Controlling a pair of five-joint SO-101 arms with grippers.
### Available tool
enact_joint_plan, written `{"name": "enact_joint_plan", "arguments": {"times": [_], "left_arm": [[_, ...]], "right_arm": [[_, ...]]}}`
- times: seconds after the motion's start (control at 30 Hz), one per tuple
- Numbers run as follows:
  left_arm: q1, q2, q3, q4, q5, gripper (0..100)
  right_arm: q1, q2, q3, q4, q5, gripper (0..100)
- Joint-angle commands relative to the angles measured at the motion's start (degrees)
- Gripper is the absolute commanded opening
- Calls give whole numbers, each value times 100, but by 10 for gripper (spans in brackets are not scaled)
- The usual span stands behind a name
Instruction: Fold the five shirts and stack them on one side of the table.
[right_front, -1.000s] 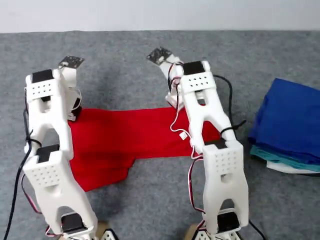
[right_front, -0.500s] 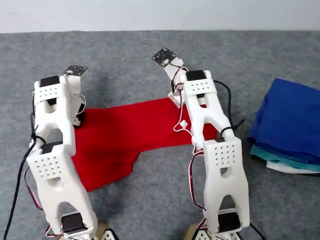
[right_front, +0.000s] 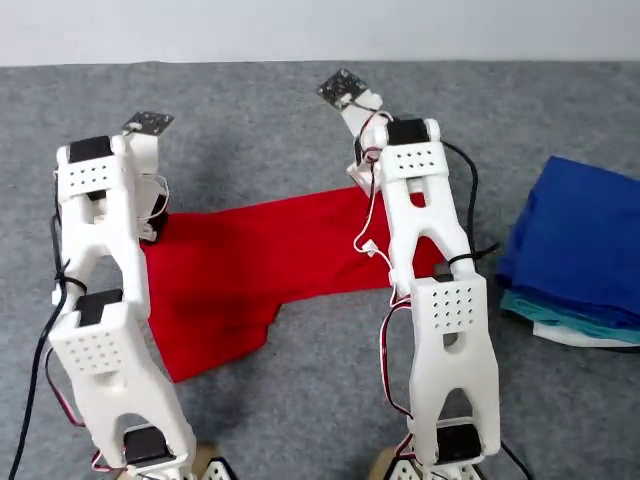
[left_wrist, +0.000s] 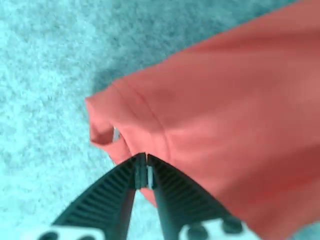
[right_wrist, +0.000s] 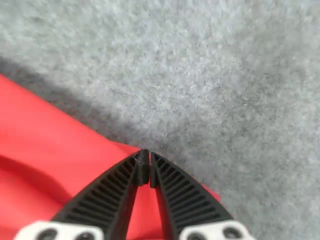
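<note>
My left gripper (left_wrist: 145, 169) pinches the hem of the red cloth shirt (right_front: 250, 265), right gripper (right_wrist: 146, 165) its far edge. Shirt spread mid grey felt table (right_front: 250, 120); blue-topped folded stack (right_front: 585, 240) beside right arm.

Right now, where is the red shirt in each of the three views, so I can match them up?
High view: the red shirt lies across the middle of the table, spread between the two arms.
Left wrist view: its hemmed corner is pinched in the left gripper.
Right wrist view: another corner is pinched in the right gripper.
Shared landmark: the grey table cover around the shirt.
</note>
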Motion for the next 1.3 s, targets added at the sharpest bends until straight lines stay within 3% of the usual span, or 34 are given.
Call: {"name": "enact_joint_plan", "arguments": {"times": [0.0,0.27,0.77,0.97,1.27], "left_arm": [[255,-580,-57,448,-114,7],[369,-1301,585,651,-281,12],[431,-3411,3776,484,-2180,117],[387,-3253,4321,-88,-2233,148],[422,-3385,4365,79,-2233,145]], "right_arm": [[-163,-312,-624,549,44,9],[-145,-286,-941,1473,35,9],[505,-470,-1547,2457,35,9],[690,-479,-1547,2466,-141,9],[971,-479,-1521,2466,-202,9]]}}
